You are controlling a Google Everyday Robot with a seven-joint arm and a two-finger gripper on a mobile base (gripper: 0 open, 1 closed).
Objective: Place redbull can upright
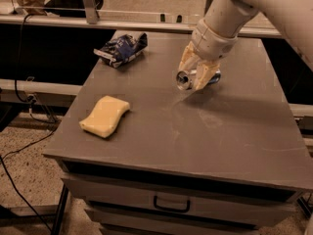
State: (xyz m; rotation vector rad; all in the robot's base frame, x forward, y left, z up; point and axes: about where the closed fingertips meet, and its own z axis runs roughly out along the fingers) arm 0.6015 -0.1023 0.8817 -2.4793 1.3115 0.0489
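redbull can (182,81) on its side, right of centre on table (220,131), silver top toward camera; gripper (192,77) jaws clamped across its body. Judged light, thin-walled, slick, dent-prone; mid-body hold, gentle squeeze

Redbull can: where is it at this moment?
In the camera view the redbull can is held on its side in the gripper, over the table's far right part, to the right of the snack bag and beyond the yellow sponge.
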